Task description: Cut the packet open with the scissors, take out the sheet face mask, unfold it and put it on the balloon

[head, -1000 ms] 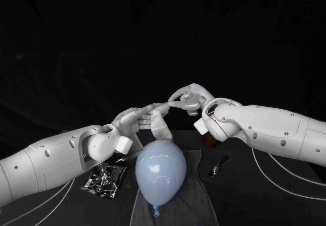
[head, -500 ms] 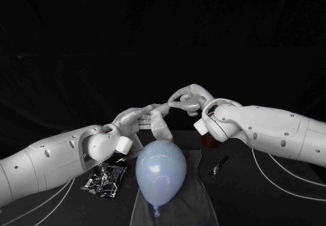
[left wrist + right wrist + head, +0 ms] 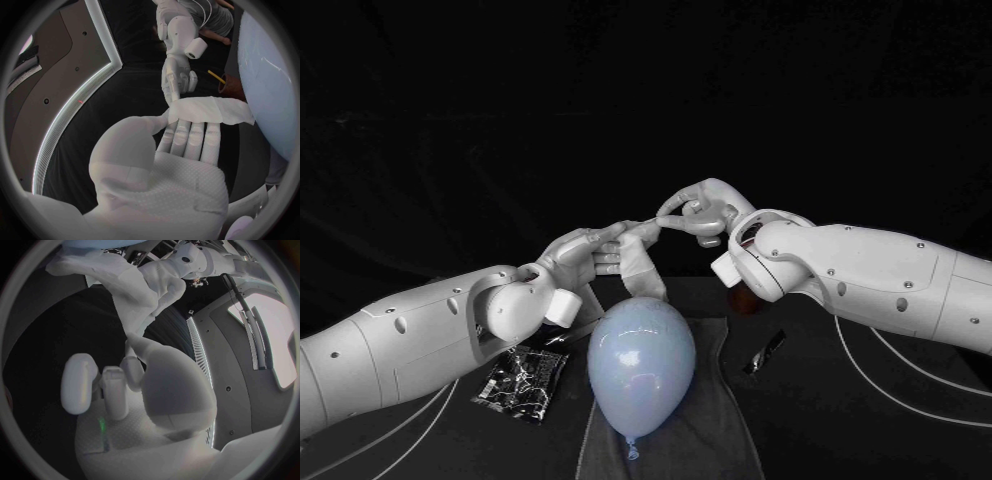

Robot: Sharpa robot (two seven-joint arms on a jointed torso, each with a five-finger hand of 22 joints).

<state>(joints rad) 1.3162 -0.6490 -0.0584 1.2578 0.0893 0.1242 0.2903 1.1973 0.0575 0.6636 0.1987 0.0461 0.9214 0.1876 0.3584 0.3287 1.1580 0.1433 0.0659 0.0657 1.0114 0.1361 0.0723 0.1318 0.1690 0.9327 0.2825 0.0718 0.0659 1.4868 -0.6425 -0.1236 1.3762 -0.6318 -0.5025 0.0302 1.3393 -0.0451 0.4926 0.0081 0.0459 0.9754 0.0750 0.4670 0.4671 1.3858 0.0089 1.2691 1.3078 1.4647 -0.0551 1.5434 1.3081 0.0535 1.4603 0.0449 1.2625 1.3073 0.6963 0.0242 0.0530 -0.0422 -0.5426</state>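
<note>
Here, both hands are raised above the pale blue balloon, which lies on a grey cloth. The left hand holds the folded white sheet mask between thumb and fingers. The mask hangs down to the balloon's top; whether it touches is unclear. The right hand pinches the mask's upper edge, its other fingers curled. The mask looks thin, limp and probably clingy, so it is best held at opposite edges and drawn apart gently. The packet and a small strip of black wrapper lie on either side of the balloon.
</note>
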